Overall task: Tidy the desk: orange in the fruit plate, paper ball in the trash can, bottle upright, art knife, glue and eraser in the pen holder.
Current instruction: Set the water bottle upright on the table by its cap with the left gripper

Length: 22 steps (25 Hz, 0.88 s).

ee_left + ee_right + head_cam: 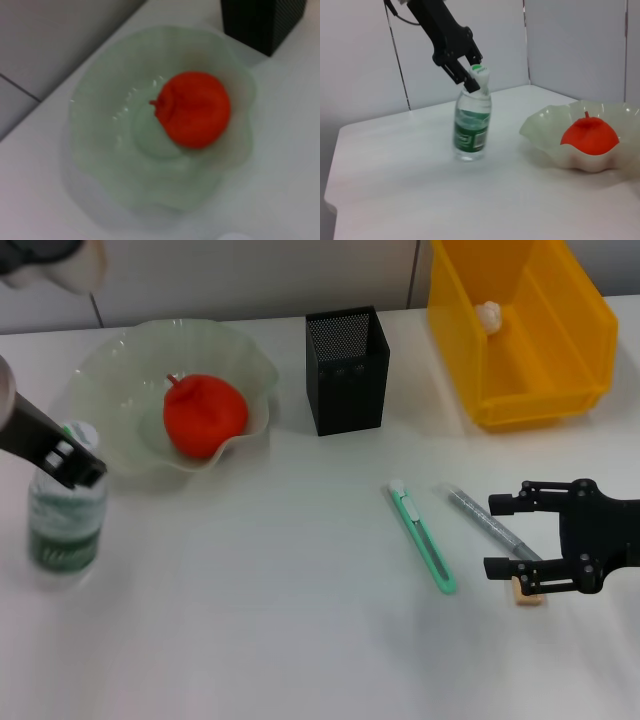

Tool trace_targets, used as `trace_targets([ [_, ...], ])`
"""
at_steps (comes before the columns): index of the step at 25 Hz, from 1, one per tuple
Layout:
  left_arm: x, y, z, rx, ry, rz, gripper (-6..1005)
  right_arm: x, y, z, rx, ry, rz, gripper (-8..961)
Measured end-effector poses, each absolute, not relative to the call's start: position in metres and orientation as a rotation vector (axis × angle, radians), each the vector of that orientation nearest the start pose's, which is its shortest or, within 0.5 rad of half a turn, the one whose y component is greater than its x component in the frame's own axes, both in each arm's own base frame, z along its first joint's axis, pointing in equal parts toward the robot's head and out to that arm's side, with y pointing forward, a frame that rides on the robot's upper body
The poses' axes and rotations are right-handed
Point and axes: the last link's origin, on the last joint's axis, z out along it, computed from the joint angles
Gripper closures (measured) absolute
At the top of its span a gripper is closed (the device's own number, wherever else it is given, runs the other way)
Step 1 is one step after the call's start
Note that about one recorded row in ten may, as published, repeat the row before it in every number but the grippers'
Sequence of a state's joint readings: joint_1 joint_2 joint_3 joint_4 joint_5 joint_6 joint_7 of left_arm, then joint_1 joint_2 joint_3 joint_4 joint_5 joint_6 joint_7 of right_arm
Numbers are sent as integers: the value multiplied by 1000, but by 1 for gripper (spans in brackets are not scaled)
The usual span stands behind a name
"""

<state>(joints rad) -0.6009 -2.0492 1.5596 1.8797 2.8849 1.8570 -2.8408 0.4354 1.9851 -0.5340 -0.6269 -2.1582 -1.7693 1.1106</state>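
Black L gripper (85,455) tight round upright bottle (65,525) neck.

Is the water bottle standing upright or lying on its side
Upright. The bottle is held just above the table, cap up, with the left gripper at its neck.

White table against a pale wall

The table (250,640) is smooth; the wall (365,60) has thin dark seams.
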Motion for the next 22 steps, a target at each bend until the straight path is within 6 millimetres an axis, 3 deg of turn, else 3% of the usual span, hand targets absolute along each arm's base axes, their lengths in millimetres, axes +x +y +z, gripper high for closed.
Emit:
trace_targets([
  [10,-108,324,91,-2323,-693,478,534,315,281,41,-2780,417,626,196],
  [22,-99,321,100,-2414,-657,404,522,314,282,42,-2765,419,639,198],
])
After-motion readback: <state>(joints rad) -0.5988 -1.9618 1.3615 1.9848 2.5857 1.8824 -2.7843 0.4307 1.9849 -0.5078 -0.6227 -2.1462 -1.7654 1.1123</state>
